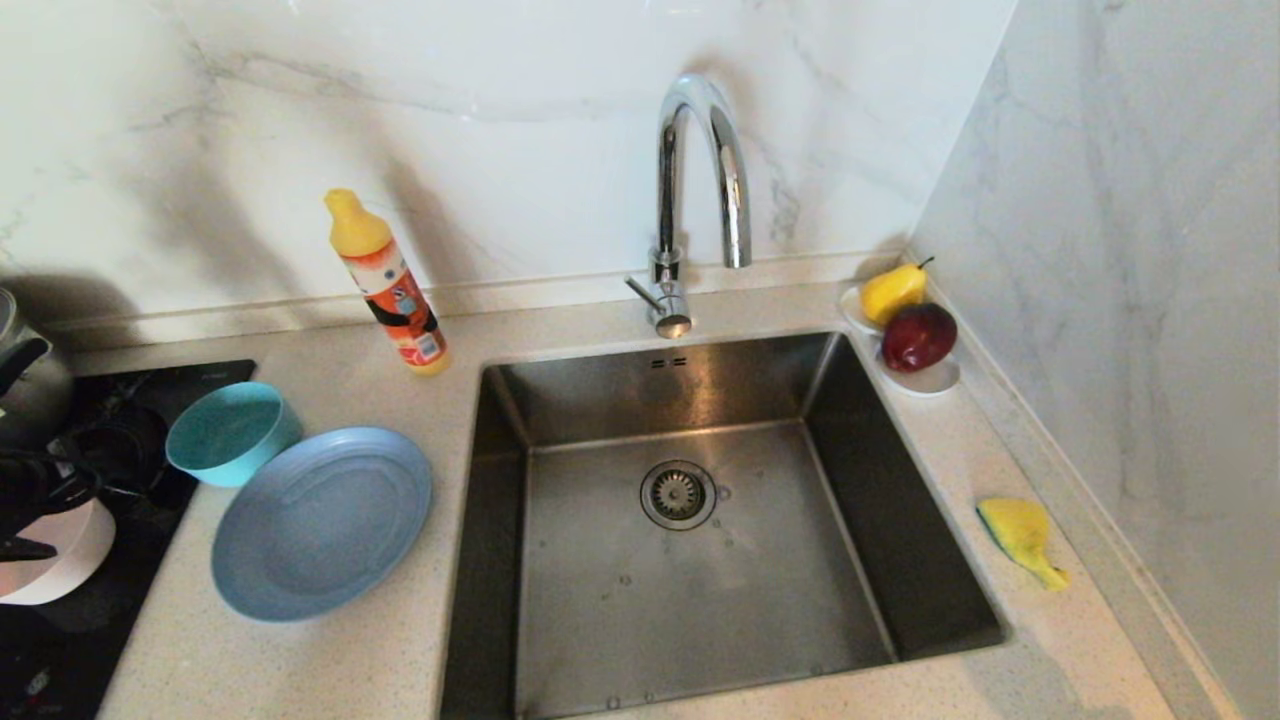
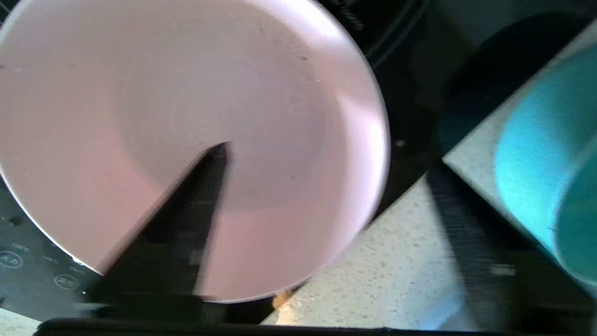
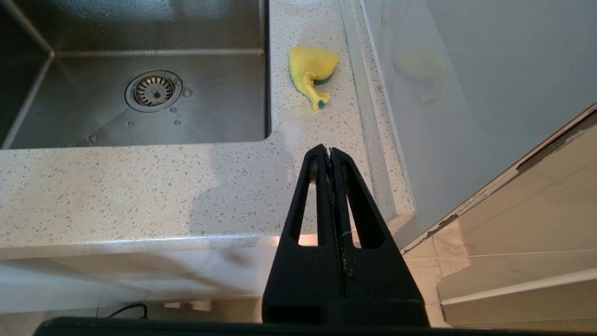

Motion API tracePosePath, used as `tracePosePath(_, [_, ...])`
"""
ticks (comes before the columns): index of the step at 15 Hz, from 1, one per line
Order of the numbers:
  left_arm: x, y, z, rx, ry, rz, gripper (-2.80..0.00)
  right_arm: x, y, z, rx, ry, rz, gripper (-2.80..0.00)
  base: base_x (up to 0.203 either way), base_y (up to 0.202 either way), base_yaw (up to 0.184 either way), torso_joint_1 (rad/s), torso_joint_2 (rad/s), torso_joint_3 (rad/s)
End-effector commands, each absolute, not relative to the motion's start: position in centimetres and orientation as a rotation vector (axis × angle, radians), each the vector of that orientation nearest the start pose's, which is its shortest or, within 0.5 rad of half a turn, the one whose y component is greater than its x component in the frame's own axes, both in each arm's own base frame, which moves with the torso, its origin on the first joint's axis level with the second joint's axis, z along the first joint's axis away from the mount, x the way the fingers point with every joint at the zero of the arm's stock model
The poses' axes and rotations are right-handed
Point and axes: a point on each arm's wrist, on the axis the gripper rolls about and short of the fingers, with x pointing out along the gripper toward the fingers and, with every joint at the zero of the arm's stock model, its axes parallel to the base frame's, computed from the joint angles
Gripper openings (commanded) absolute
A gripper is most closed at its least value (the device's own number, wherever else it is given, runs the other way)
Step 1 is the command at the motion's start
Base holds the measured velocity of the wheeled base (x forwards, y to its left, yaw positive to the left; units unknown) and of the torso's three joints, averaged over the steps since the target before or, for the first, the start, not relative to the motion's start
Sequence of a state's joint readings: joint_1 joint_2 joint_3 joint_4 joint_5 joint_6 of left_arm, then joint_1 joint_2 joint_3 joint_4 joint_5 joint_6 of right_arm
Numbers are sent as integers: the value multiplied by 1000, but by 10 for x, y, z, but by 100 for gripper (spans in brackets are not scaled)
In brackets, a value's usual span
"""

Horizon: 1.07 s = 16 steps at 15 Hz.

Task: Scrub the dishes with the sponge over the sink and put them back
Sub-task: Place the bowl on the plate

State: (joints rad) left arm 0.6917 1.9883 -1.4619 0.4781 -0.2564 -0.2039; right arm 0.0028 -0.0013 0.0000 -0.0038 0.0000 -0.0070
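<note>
The pale pink bowl stands on the black cooktop at the far left. My left gripper hangs open over its rim, one finger inside the bowl and the other outside, above the counter. The teal bowl and the grey-blue plate sit on the counter left of the sink. The yellow-green sponge lies on the counter right of the sink. My right gripper is shut and empty, held well above the front counter edge.
A chrome tap rises behind the sink. An orange bottle with a yellow cap stands at the back left. A white saucer with a pear and an apple sits in the back right corner. A metal pot stands on the cooktop.
</note>
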Motion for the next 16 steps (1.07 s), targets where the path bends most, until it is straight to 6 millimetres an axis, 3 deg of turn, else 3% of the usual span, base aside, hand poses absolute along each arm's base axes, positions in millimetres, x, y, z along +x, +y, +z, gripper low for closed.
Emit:
tracePosePath(1, [287, 232, 160, -662, 877, 496, -280, -23, 0, 76, -7, -6, 3, -280, 0, 0, 0, 0, 0, 0])
tracePosePath(10, [283, 229, 182, -641, 828, 500, -280, -23, 0, 76, -8, -7, 3, -280, 0, 0, 0, 0, 0, 0])
tracePosePath(12, [278, 225, 196, -635, 822, 498, -280, -23, 0, 76, -8, -8, 3, -280, 0, 0, 0, 0, 0, 0])
tracePosePath(16, [250, 199, 249, -611, 791, 482, -280, -23, 0, 76, -7, -7, 3, -280, 0, 0, 0, 0, 0, 0])
